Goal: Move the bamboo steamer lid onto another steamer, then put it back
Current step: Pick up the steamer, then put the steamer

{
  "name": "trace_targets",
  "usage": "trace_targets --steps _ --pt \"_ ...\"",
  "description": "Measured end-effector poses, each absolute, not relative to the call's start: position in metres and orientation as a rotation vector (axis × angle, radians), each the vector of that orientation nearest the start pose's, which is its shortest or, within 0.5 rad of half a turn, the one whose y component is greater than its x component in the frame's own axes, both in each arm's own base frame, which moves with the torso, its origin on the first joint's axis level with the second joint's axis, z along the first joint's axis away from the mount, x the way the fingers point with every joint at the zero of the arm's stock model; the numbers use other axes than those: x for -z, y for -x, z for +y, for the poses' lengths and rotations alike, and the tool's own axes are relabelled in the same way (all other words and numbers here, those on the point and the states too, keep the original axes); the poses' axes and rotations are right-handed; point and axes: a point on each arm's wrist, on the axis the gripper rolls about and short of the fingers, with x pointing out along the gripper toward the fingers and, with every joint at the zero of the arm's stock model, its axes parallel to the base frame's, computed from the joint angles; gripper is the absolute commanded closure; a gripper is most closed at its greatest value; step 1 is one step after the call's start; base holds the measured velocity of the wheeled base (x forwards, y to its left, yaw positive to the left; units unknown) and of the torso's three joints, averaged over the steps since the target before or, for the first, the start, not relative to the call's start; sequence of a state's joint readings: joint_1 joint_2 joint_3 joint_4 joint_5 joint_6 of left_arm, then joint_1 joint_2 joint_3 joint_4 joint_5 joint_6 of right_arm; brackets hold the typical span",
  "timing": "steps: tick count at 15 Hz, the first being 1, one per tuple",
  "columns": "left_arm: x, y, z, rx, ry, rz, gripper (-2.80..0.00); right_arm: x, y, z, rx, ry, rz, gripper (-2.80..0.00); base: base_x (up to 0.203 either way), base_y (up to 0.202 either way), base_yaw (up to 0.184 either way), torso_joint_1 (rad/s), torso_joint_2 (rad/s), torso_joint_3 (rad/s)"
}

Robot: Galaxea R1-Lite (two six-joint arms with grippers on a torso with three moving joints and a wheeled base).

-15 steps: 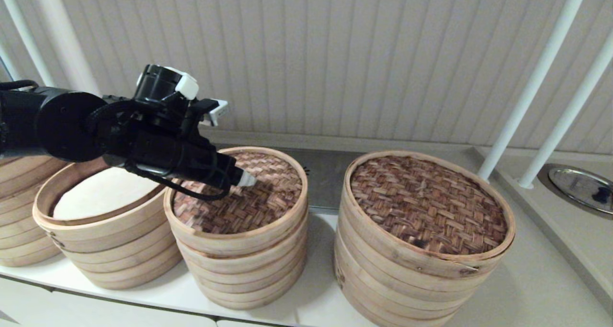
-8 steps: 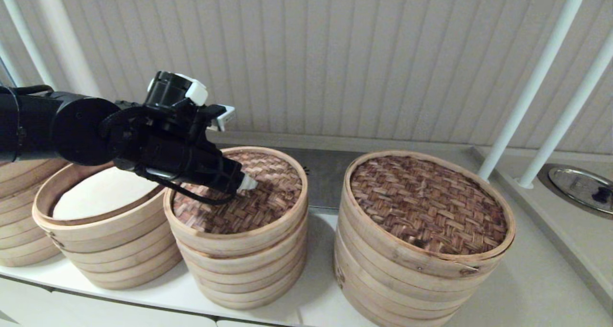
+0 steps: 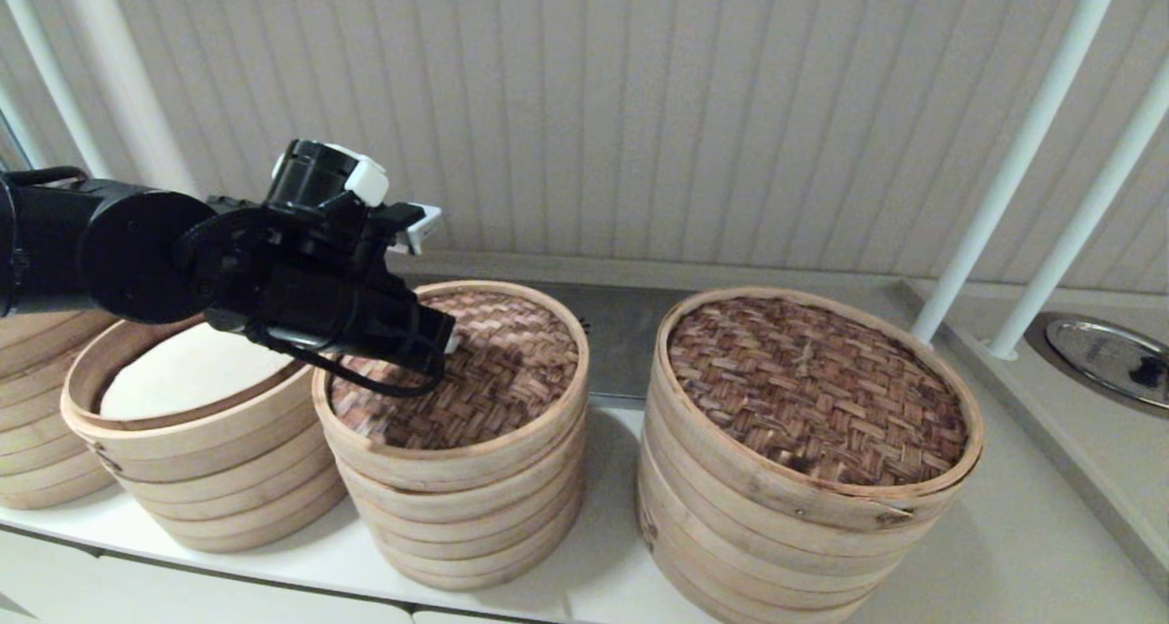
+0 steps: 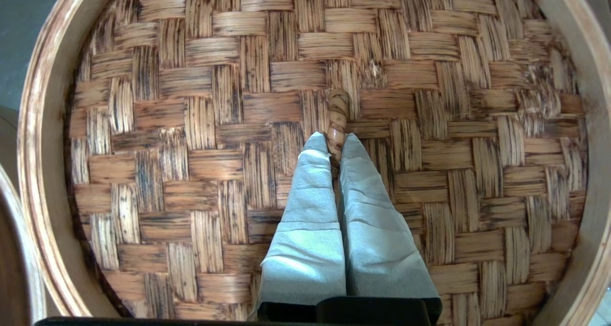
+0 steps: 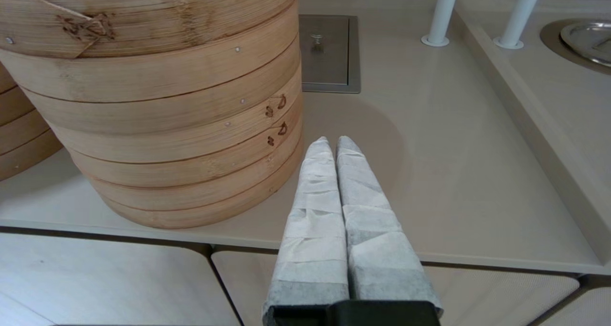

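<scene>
The left gripper (image 4: 335, 147) has snapped shut within the last second: its padded fingers, which stood apart over the weave, are now pressed together on the small loop handle (image 4: 338, 111), and in the head view the pale fingertip that showed earlier is almost hidden behind the black wrist (image 3: 446, 339). The handle belongs to the bamboo steamer lid (image 3: 493, 368), which sits level on top of the middle stack on the counter (image 5: 429, 173). From the wrist camera the loop's length runs in line with the fingers, pointing away from the wrist, so the pads pinch it from either side near its closer end, and the rest of the loop pokes out beyond the tips. The relation that matters next is sideways. The open steamer (image 3: 201, 460) with its white liner (image 3: 183, 373) stands just beside the middle stack on the robot's left, under the working arm, and judging by its bare top it is where the lid belongs. The return would call for a straight lift clear of the rim and then a short carry to the left. The left arm is plainly the nearer one. The right gripper (image 5: 332, 147) is parked low at the counter's front edge, fingers closed on nothing, beside the widest steamer (image 3: 804, 396). No brand, label or legible writing shows anywhere; the only marks are small bindings and pin heads in the bamboo walls.
</scene>
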State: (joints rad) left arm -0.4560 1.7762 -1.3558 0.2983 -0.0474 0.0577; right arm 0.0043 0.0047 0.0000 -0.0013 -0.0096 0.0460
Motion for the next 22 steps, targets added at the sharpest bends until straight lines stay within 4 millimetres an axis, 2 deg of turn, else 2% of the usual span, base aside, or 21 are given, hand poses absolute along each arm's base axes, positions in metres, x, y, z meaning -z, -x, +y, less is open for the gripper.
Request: trace_targets --steps 6,13,22 --pt "-0.228 -0.288 -0.142 0.501 -0.198 0.691 0.00 -0.076 0.022 0.000 0.005 -0.046 0.003 0.00 0.000 0.000 0.000 0.000 0.00 0.000" --pt "-0.243 -0.293 -0.139 0.468 -0.166 0.562 0.00 -0.076 0.022 0.000 0.005 -0.046 0.003 0.00 0.000 0.000 0.000 0.000 0.00 0.000" --pt "-0.260 -0.289 -0.112 0.403 -0.127 0.506 0.00 -0.076 0.022 0.000 0.005 -0.046 0.003 0.00 0.000 0.000 0.000 0.000 0.00 0.000"
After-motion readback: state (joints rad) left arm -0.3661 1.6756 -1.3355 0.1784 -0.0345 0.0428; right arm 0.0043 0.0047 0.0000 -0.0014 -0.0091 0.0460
